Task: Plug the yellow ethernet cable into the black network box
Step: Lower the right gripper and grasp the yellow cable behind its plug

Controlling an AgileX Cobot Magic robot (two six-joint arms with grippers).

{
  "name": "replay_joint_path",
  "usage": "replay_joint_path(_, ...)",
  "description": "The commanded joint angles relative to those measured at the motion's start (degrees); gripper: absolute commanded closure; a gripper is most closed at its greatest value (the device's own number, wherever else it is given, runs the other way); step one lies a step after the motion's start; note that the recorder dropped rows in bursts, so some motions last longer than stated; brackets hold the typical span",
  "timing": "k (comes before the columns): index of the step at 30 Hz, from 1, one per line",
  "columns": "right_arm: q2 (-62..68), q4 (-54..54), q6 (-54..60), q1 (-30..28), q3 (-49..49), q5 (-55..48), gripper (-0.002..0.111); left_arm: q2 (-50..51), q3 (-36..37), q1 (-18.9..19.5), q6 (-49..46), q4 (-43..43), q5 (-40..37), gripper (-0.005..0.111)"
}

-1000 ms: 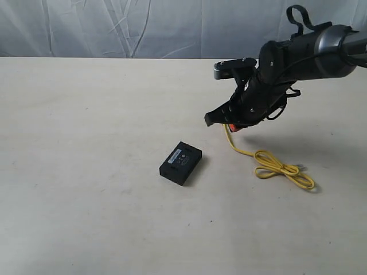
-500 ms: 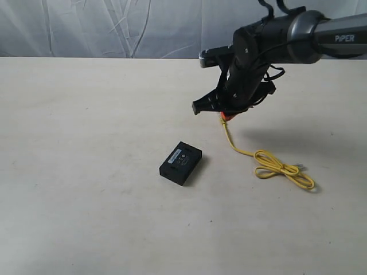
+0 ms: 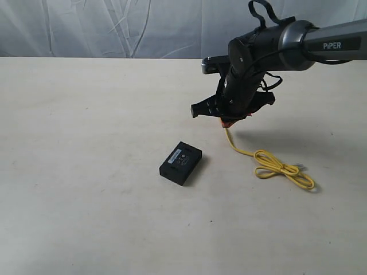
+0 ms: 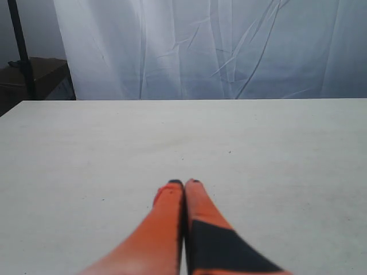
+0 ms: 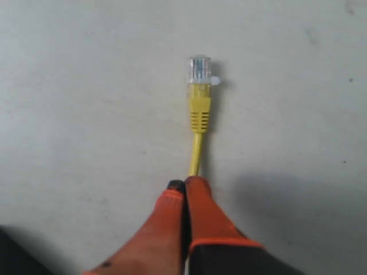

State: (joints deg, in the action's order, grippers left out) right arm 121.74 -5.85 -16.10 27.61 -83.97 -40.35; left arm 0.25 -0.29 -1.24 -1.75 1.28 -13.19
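The yellow ethernet cable [image 3: 278, 168] lies on the table in a loose knot at the right, and one end runs along the table under my right gripper [image 3: 227, 121]. That gripper [image 5: 184, 184] is shut above the cable [image 5: 196, 150] a short way behind its clear plug [image 5: 199, 70], which lies past the fingertips on the table. The black network box [image 3: 180, 162] lies flat on the table, left of and nearer than the gripper, apart from it. My left gripper [image 4: 184, 183] is shut with nothing in it, well above bare table; it does not show in the exterior view.
The pale table [image 3: 86, 143] ends at a white curtain [image 3: 114, 28] along the back. A dark stand [image 4: 17, 51] shows beyond the table's far corner in the left wrist view.
My right arm has hardly moved, and its wrist has turned. The box and the knot on the table have stayed put.
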Motion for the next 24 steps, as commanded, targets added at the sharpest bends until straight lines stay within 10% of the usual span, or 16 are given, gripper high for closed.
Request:
replay_joint_path(1,-0.2,-0.7,-2.6,-0.1,-0.2,0.7,0.109,-0.3,0.3,0.0,0.1,0.0,-0.1,0.107)
replay_joint_path(8,-0.2,-1.8,-2.9,-0.1,-0.2,1.2,0.105,-0.3,0.3,0.0,0.1,0.0,-0.1,0.107)
replay_joint_path(13,-0.2,-1.7,-3.2,-0.1,-0.2,1.5,0.066,-0.3,0.3,0.0,0.1,0.0,-0.1,0.107)
replay_joint_path(24,3.8,-1.7,-3.3,-0.1,-0.2,1.5,0.070,-0.3,0.3,0.0,0.1,0.0,-0.1,0.107)
